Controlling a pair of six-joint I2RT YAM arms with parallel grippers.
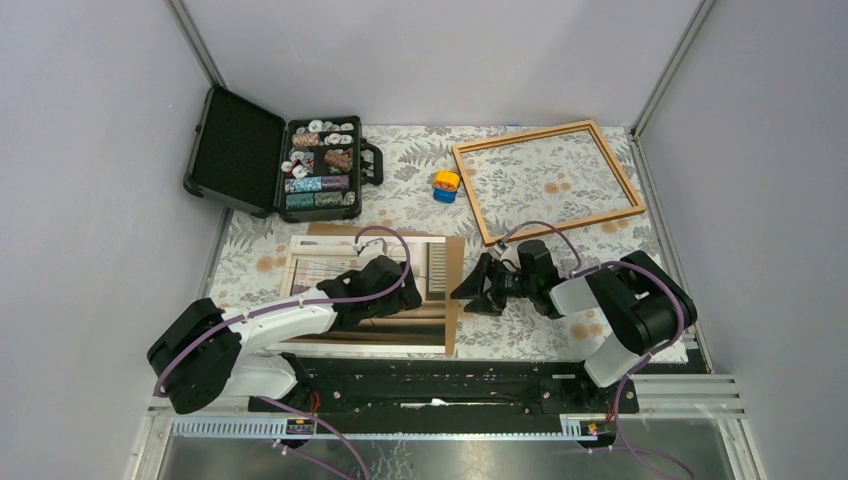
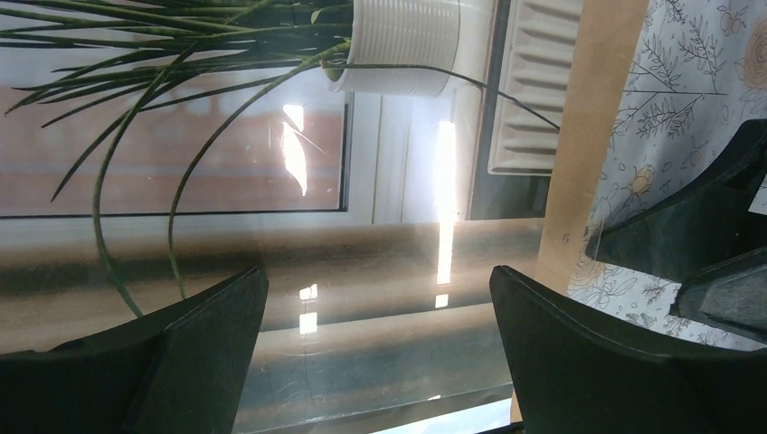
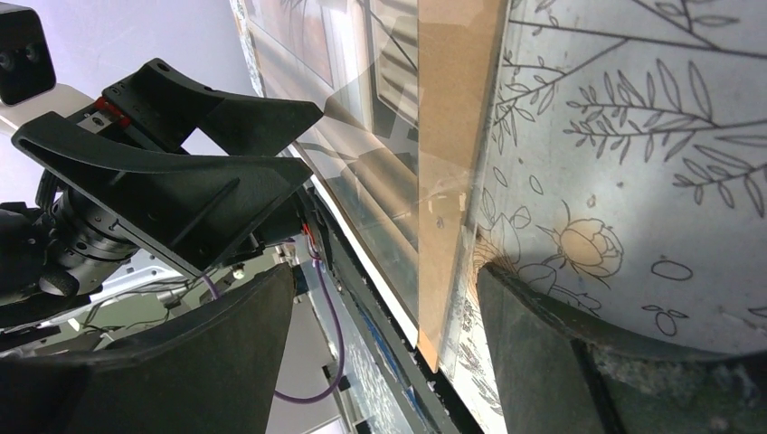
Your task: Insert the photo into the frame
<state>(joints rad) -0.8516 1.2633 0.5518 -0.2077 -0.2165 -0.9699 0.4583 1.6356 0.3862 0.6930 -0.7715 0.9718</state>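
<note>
**Left gripper (image 1: 408, 290) wide over photo (image 1: 320, 265); frame (image 1: 525, 137) unloaded**

Left gripper: jaws wide apart, holding nothing, poised low over the print's right half. The left wrist view shows its fingers (image 2: 579, 362) straddling the glossy picture face (image 2: 271, 136).

Right gripper (image 1: 478, 288): jaws likewise wide and empty, reaching toward 9 o'clock. In the right wrist view they bracket the right edge of the backing board (image 3: 448, 136), with nothing pinched.

Location: the photo lies face up on the backing board at about 7 o'clock of the worktop (image 1: 400, 160). The frame lies flat and empty at about 1 o'clock, well apart from it. A chip case (image 1: 320, 165) sits at 11 o'clock, and a small toy (image 1: 446, 185) lies just beside the frame's left rail.

Assessment: the pick-up has not yet been made.

Risks:
- The sheet lies flat, so fingers may skid on the gloss or crease the paper.
- The right gripper could catch board and print together.
- Carried by one edge, the print may sag and snag the moulding or knock the toy.
</note>
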